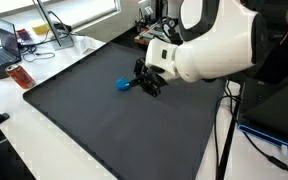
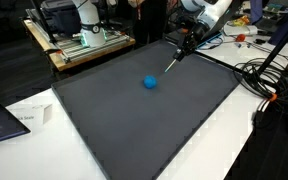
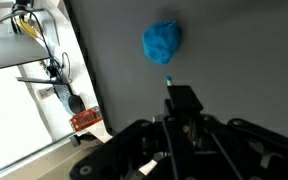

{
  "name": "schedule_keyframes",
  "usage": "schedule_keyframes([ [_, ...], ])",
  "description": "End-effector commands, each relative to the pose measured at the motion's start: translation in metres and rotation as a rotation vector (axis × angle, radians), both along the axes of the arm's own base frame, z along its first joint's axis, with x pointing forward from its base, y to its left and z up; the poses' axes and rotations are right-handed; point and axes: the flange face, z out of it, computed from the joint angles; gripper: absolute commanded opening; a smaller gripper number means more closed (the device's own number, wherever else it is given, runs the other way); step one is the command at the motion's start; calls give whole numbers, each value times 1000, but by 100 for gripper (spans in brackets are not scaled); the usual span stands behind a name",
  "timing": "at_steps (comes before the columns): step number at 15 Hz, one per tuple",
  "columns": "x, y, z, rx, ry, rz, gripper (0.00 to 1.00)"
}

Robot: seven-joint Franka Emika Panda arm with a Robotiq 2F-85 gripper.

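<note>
Gripper [image 3: 181,103] hanging over dark mat [image 2: 134,130], jaws clamping shut on thin pale stick [image 2: 175,58] with teal tip. Stick slanting down toward mat in exterior view, can't tell if tip touching surface. Blue crumpled blob [image 3: 162,42] lying on mat around middle, just beyond stick tip, small gap showing between them. Laptop [image 1: 0,44] sitting on white table [image 1: 54,150] off mat's edge.

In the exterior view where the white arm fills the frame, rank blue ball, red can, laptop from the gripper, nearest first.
1. Blue ball: on the mat, just beside the gripper.
2. Red can: on the white table, off the mat's corner.
3. Laptop: beyond the can, at the picture's edge.
</note>
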Motion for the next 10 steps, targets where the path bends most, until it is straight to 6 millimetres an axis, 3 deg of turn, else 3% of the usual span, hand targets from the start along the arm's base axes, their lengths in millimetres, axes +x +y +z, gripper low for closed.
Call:
schedule_keyframes([
  [1, 3, 7, -12, -79, 37, 48, 3],
  [6, -4, 11, -29, -111, 81, 87, 3],
  [10, -11, 12, -19, -91, 53, 99, 3],
])
